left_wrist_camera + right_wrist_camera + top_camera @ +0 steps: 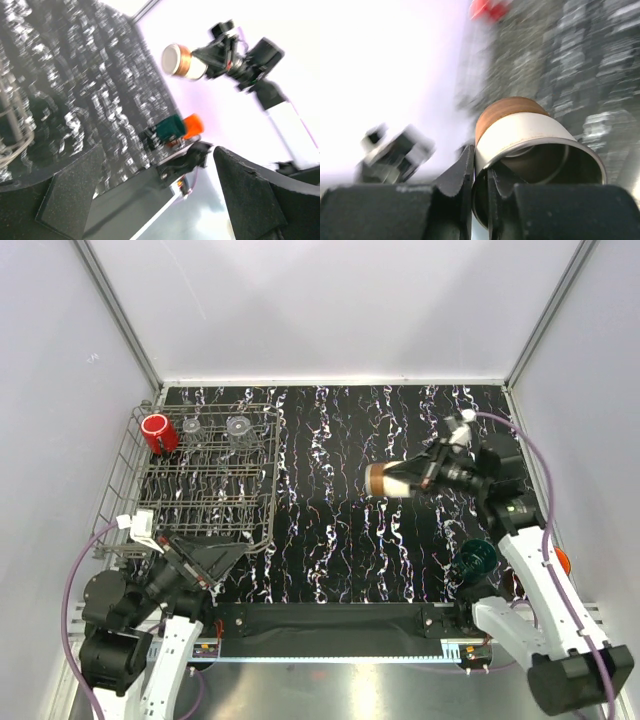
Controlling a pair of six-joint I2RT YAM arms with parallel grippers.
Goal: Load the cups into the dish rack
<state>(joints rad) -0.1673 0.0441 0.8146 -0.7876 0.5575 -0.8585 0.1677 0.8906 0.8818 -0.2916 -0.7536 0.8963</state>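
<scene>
My right gripper [428, 474] is shut on the rim of the cream cup with a brown band [388, 480] and holds it on its side above the mat. In the right wrist view one finger is inside the cup [520, 132] and one outside, at the gripper [480, 175]. The grey wire dish rack [272, 490] stands at the left. In its far row are a red cup [158, 432] and two clear cups [191, 426] [238, 427]. A dark green cup [477, 560] and an orange cup [562, 562] sit by the right arm's base. My left gripper [207, 560] hangs open and holds nothing, near the rack's front corner.
The black marbled mat [340, 540] covers the table between rack and right arm. White walls enclose the back and sides. The left wrist view shows the rack's wire [12, 125], the held cup [180, 61], the green cup [170, 129] and the orange cup [194, 125].
</scene>
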